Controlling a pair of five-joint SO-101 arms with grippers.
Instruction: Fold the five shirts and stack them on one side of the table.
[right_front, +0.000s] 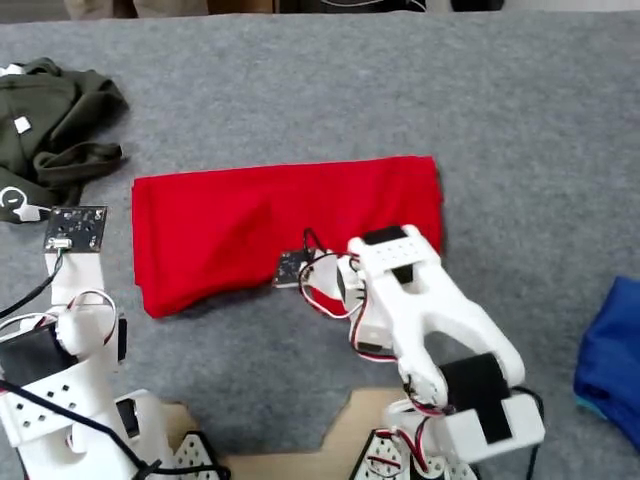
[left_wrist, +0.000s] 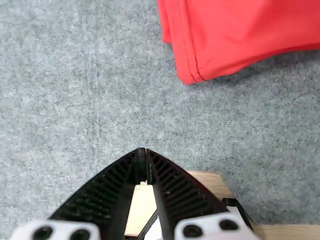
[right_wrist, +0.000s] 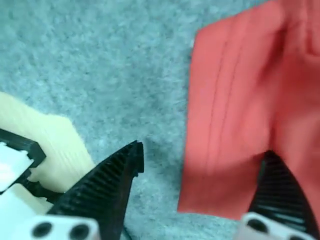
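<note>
Looking down on a red shirt (right_front: 285, 220), folded into a long band and lying flat across the middle of the grey table (right_front: 500, 100). Hovering low at the shirt's near edge, towards its right half, with the right gripper (right_wrist: 202, 152). Holding those jaws spread wide: one jaw sitting over bare grey felt just beside the cloth, the other over the red fabric, and a corner strip of the red shirt (right_wrist: 240, 100) lying in the gap between them. Not gripping anything there; cannot tell whether either jaw is touching the cloth.

Keeping the left gripper (left_wrist: 143, 152) pressed together, tips meeting in a point with nothing between them. Pointing it at bare felt, near the edge of a wooden board (left_wrist: 212, 181), with the hemmed corner of the red shirt (left_wrist: 235, 35) lying ahead of the tips and apart from them.

Lying crumpled at the far left corner, a dark green shirt (right_front: 55, 115). Showing at the right edge, well apart from the red one, part of a blue shirt (right_front: 612, 350).
</note>
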